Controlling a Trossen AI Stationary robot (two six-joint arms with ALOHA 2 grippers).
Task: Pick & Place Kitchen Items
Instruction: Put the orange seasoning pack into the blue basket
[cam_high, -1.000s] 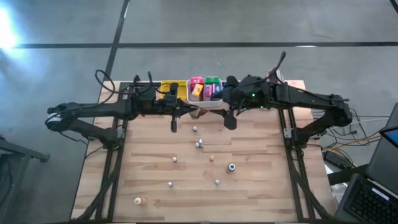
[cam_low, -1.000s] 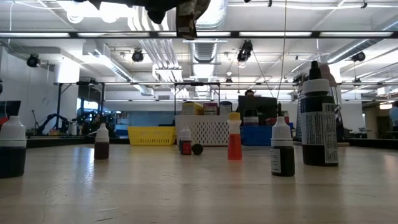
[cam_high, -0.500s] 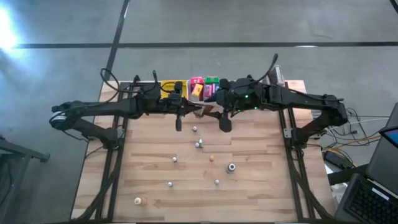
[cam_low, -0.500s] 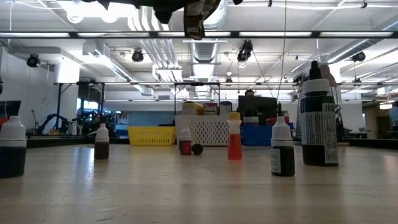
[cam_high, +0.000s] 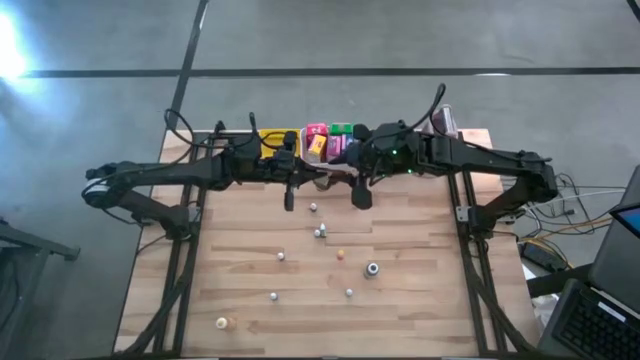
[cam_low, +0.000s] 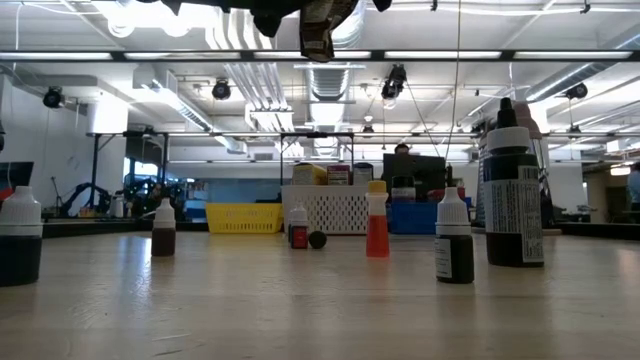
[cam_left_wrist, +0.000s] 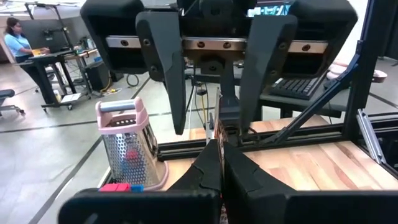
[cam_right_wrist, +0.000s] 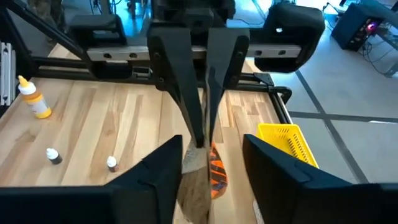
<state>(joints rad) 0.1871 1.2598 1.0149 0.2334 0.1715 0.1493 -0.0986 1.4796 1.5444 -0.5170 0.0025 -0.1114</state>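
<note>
Reading the table from above as a clock, 12 at the far edge. Near side, 7 to 5 o'clock: small dropper bottles (cam_high: 273, 296) stand loose on the wooden table (cam_high: 420, 300), one whitish piece (cam_high: 221, 322) out toward 7, an orange-topped bottle (cam_high: 340, 254) about centre, more bottles up toward 12; all well apart but for two side by side just above centre, none touched. Above the far-middle, around 12, both arms meet nose to nose, off the surface. The left gripper (cam_left_wrist: 219, 163) is clenched flat on the edge of a thin brown packet (cam_low: 318, 28), which hangs in the air between the two arms, clear of the table. The right gripper (cam_right_wrist: 211, 168) faces it with fingers spread, one either side of the packet's free end; one finger looks just against it, the other shows a gap, so not gripping yet. Beyond them, at the 12 o'clock edge, a white bin (cam_high: 345, 165) holding pink, green and yellow packets, a yellow bin (cam_high: 272, 140) just at its 9 side; a pink-grey grater (cam_left_wrist: 127, 146) stands off at the far right corner. Judgement: mid-handover, left to right. Next move calls for the right fingers to pinch square on the packet before the left lets go, then carry to a bin. Risk: limp packet slips or twists if release comes early.
</note>
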